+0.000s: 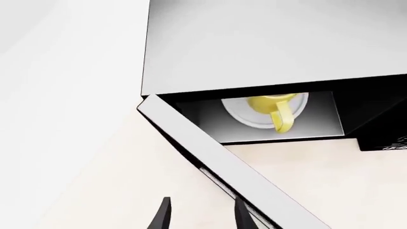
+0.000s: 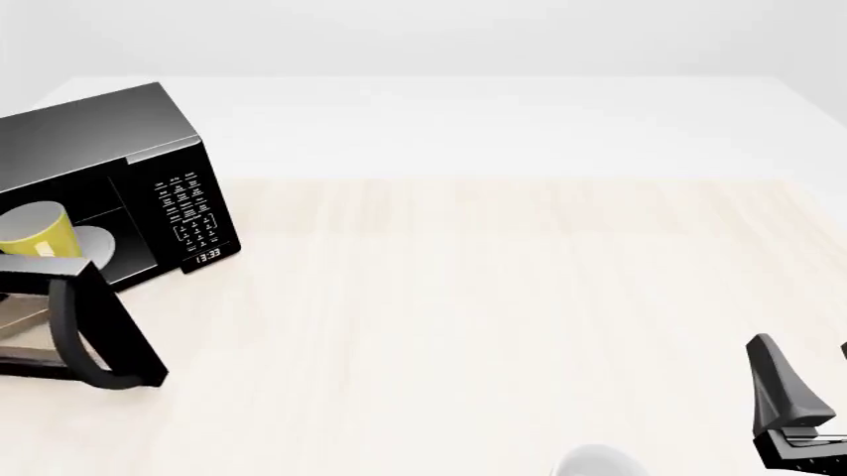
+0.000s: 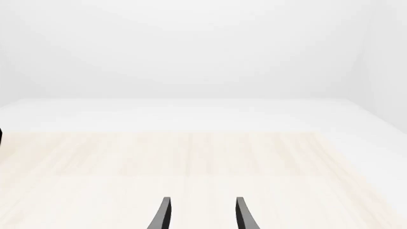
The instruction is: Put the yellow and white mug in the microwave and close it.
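Note:
The yellow and white mug (image 1: 270,109) stands on the white turntable plate (image 1: 237,114) inside the black microwave (image 1: 267,43), handle toward the opening. In the front view the mug (image 2: 34,236) shows in the cavity of the microwave (image 2: 99,129) at the far left. The door (image 1: 216,157) stands partly open, swung out over the table (image 2: 93,332). My left gripper (image 1: 200,217) is open and empty, just by the door's outer edge; one fingertip (image 1: 240,214) lies against or very near it. My right gripper (image 2: 810,375) is open and empty at the front right.
The keypad and clock display (image 2: 192,218) face right of the cavity. A white rounded thing (image 2: 596,464) peeks in at the table's front edge. The light wooden tabletop (image 3: 190,157) stretches ahead of the right gripper (image 3: 200,217).

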